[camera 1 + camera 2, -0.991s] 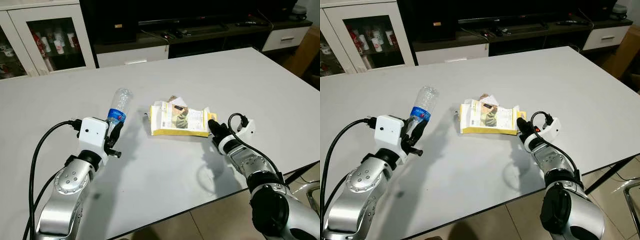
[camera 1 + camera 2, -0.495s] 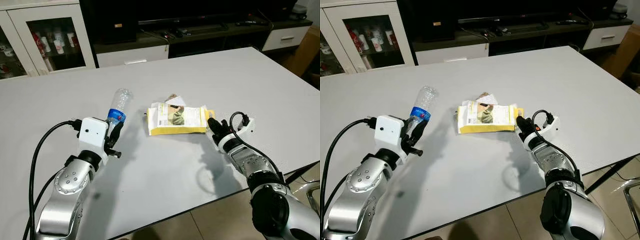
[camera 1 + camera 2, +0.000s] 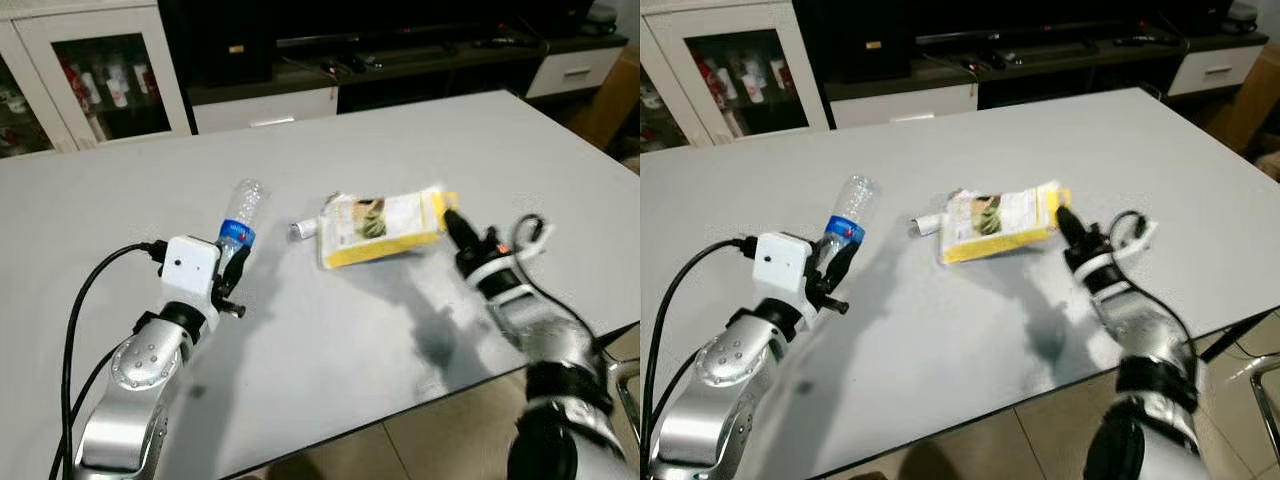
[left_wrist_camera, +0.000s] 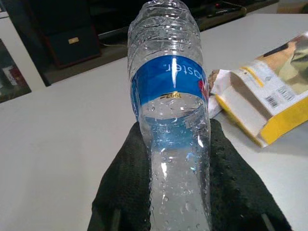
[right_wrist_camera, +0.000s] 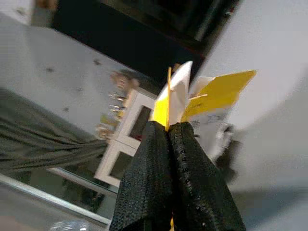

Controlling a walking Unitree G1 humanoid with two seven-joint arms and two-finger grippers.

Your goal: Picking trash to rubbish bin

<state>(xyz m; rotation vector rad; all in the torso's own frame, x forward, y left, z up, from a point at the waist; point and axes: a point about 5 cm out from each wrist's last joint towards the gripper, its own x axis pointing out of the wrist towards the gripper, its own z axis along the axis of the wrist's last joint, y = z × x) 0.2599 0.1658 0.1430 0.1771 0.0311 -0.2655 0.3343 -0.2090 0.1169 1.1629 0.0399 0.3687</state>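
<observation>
We see our left pincer [image 3: 232,268] clamped on a clear bottle [image 3: 238,218] (blue label), held tilted over the white bench [image 3: 400,140]. Our right pincer [image 3: 452,221] pinches the edge of a yellow packet [image 3: 382,225], which juts from its tips toward the bottle, raised above the bench.

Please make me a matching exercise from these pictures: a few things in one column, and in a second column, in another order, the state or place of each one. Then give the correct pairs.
Column one:
1. clear plastic water bottle with a blue label
2. yellow and white paper package
3. white table
4. white cabinet with glass doors

Column two:
A. stands behind the table, to the robot's left
B. gripped in the left end effector
C. pinched at one edge by the right end effector
D. carries the shadows of both arms

Pairs: 1-B, 2-C, 3-D, 4-A
</observation>
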